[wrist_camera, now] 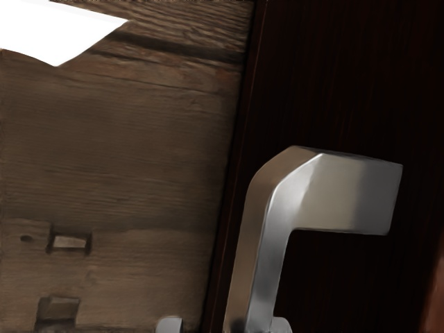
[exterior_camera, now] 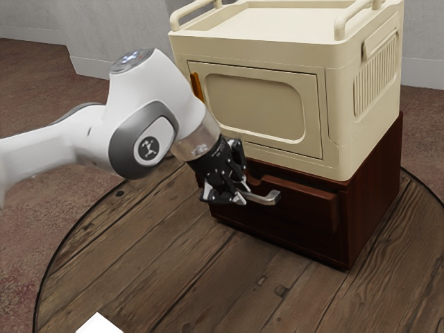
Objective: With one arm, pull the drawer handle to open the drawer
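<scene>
The smooth, rigid handle (wrist_camera: 269, 239) (slippery, perhaps) is best gripped around its bar, which is straddled by the parted gripper (exterior_camera: 243, 193).

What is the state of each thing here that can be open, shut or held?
Tool: open, around the handle
Handle: not gripped
Drawer: not wide open; its front stands out slightly, whether it is ajar I cannot tell
Door of the cream unit: shut

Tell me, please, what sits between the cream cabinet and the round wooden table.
The dark wooden drawer unit sits between them, as the exterior view shows.
</scene>
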Tool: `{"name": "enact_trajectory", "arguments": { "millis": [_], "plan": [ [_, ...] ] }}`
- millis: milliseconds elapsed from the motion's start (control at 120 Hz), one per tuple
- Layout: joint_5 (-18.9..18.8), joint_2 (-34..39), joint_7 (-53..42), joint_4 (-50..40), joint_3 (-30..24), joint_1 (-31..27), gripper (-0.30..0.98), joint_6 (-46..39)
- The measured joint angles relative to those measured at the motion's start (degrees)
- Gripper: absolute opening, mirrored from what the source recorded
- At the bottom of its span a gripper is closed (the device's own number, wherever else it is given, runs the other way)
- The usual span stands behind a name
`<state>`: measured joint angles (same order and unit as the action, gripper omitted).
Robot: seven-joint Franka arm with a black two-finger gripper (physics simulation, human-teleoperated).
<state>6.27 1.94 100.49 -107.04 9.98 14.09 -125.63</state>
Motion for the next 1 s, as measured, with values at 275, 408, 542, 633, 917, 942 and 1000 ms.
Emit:
{"name": "enact_trajectory", "arguments": {
  "millis": [275,408,542,633,917,942,1000],
  "plan": [
    [0.0,2.2,0.4,-2.3,0.0,0.5,-0.06,1.4],
    [0.1,4.8,0.5,-4.9,0.0,0.7,-0.09,1.6],
    [0.1,6.7,0.5,-7.2,0.0,1.0,-0.1,1.7],
    [0.1,8.1,0.5,-8.8,0.0,1.2,-0.1,1.8],
    [0.1,12.2,0.5,-12.8,0.2,1.4,-0.1,1.6],
    [0.1,12.6,0.5,-13.2,0.2,1.4,-0.1,1.6],
    [0.1,13.6,0.6,-14.1,0.1,1.4,-0.1,1.5]
  ]
}}
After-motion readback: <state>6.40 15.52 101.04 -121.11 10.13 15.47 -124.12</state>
